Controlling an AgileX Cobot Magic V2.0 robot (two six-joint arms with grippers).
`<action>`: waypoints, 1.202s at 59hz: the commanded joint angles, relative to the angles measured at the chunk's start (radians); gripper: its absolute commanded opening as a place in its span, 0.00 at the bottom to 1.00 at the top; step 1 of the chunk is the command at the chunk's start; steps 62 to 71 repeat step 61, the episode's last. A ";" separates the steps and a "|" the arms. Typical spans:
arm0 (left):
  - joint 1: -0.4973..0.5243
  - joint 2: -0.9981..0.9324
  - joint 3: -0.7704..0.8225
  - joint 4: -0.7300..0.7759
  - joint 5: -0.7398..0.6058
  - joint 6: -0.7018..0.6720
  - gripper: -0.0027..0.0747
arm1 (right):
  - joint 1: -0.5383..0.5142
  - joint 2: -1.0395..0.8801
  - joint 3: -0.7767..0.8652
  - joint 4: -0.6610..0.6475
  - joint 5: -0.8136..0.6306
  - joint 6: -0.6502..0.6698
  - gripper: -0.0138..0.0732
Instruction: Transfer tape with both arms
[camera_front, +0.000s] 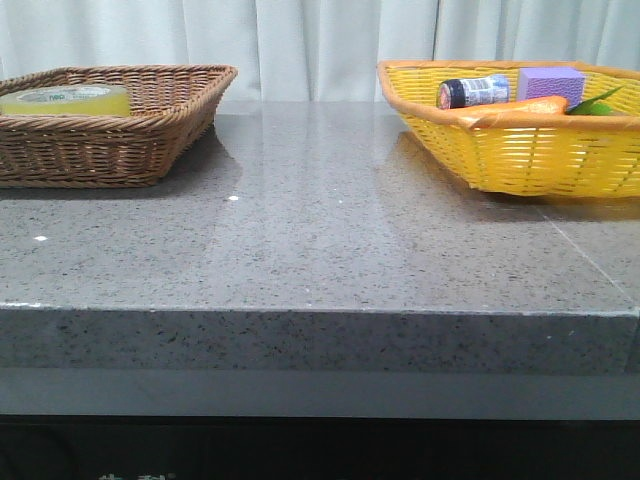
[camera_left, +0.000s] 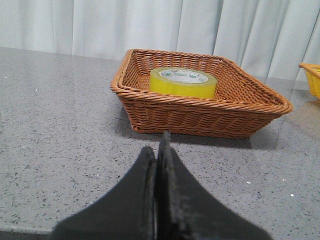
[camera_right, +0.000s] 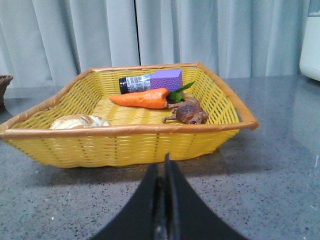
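While both arms sit low over a grey speckled stone table, the wide roll of translucent yellow packing tape lies flat inside a brown woven wicker basket at the table's left rear, its white inner core ring w/ green print facing up. Seen from the front, only the roll's upper part clears the basket rim. The left gripper, black and dark-fingered, has its jaws pressed together w/ nothing between them; it points at the brown basket's near corner but stands apart from it, bare tabletop between. The right gripper, likewise black, is also closed tight on nothing, aimed at the near wall of a yellow woven plastic basket at the table's right rear, not touching it. Neither gripper shows in the front view. Inside the yellow basket: an orange toy carrot w/ green leaves across the middle, a small dark bottle w/ a blue-and-white label lying on its side at the back, a purple block just beside the bottle, a brown lumpy item near the carrot's leafy end, and a pale bread roll by the near wall. Pale pleated curtains hang behind the table.
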 joint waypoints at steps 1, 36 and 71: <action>0.003 -0.018 0.039 -0.010 -0.086 -0.010 0.01 | -0.005 -0.027 -0.025 -0.029 -0.056 0.001 0.08; 0.003 -0.018 0.039 -0.010 -0.086 -0.010 0.01 | -0.005 -0.027 -0.025 -0.029 -0.107 0.001 0.08; 0.003 -0.018 0.039 -0.010 -0.086 -0.010 0.01 | -0.005 -0.027 -0.025 -0.029 -0.107 0.001 0.08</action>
